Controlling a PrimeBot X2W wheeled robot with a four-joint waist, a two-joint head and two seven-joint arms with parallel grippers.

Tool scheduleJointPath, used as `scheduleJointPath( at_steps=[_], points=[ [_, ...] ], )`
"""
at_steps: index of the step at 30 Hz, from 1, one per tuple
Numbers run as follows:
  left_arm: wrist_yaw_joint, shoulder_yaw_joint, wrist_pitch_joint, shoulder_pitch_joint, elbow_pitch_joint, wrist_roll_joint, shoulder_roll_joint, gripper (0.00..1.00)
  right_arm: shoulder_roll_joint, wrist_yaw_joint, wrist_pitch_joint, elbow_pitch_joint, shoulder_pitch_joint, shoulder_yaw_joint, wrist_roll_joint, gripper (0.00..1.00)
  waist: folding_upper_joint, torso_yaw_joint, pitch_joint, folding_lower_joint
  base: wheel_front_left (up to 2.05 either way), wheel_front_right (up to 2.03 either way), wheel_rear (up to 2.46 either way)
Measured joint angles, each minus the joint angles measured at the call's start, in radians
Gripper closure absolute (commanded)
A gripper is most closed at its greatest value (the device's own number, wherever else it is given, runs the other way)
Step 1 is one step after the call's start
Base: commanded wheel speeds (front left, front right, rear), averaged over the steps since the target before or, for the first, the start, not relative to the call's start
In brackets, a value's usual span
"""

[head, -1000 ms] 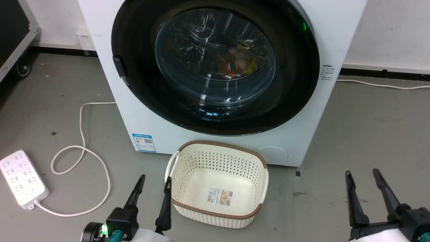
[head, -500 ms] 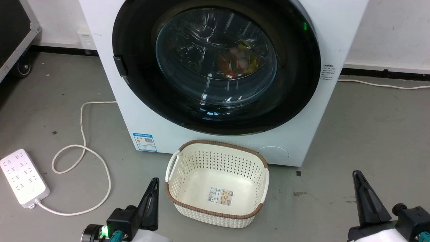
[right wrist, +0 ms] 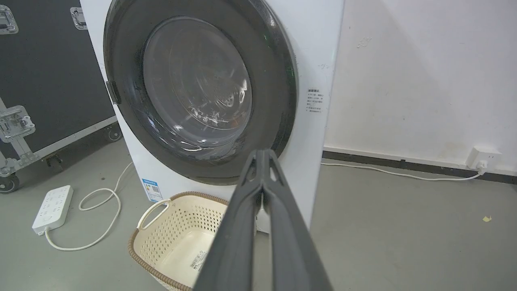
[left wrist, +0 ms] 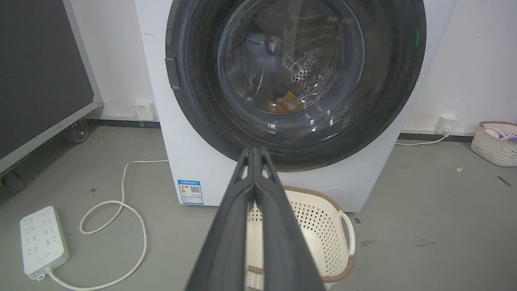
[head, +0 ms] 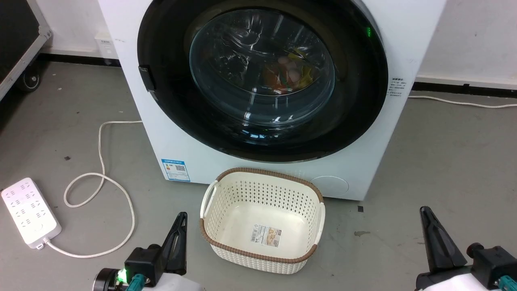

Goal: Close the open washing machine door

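1. Straight ahead of me, the washing machine door (head: 262, 81) lies flat against the white front of the washing machine (head: 242, 169). In the right wrist view I see no gap along its rim, so I judge it already shut.
2. The left jaws and right jaws are each pressed together, holding nothing. They hang low near the floor, well apart from the door.
3. As I read it, my job now is checking rather than pushing: I scan the black ring for any raised edge.
4. If one side stands proud, I would press it with closed tips on the black ring, never on the glass.
5. The basket (head: 258, 260) sits just in front of the machine, beside the left jaws, so I would steer any reach above it.
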Motion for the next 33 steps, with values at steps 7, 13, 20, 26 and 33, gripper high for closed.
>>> scheduleJointPath(
  at_steps=[7, 13, 20, 26, 33],
  points=[
    [0.000, 0.007, 0.016, 0.000, -0.007, 0.007, 0.000, 1.00, 0.000, 0.000, 0.013, 0.000, -0.001, 0.005, -0.007, 1.00, 0.0000, 0.003, 0.001, 0.0000, 0.00, 0.00, 0.00],
    [0.000, 0.013, 0.030, 0.000, -0.013, 0.015, -0.001, 1.00, 0.000, 0.000, 0.026, 0.000, -0.002, 0.009, -0.007, 1.00, 0.0000, 0.005, 0.001, 0.0000, 0.00, 0.00, 0.00],
    [0.001, 0.021, 0.043, 0.000, -0.021, 0.018, -0.002, 1.00, 0.000, 0.000, 0.043, -0.001, -0.004, 0.013, -0.016, 1.00, 0.0000, 0.008, 0.002, 0.0000, 0.00, 0.00, 0.00],
    [0.001, 0.029, 0.056, 0.000, -0.029, 0.025, -0.003, 1.00, 0.000, 0.000, 0.055, -0.001, -0.014, 0.016, -0.016, 1.00, 0.0000, 0.011, 0.002, 0.0000, 0.00, 0.00, 0.00],
    [0.001, 0.037, 0.068, -0.001, -0.036, 0.034, -0.003, 1.00, 0.000, 0.000, 0.067, -0.001, -0.015, 0.021, -0.024, 1.00, 0.0000, 0.013, 0.003, 0.0000, 0.00, 0.00, 0.00]
  ],
)
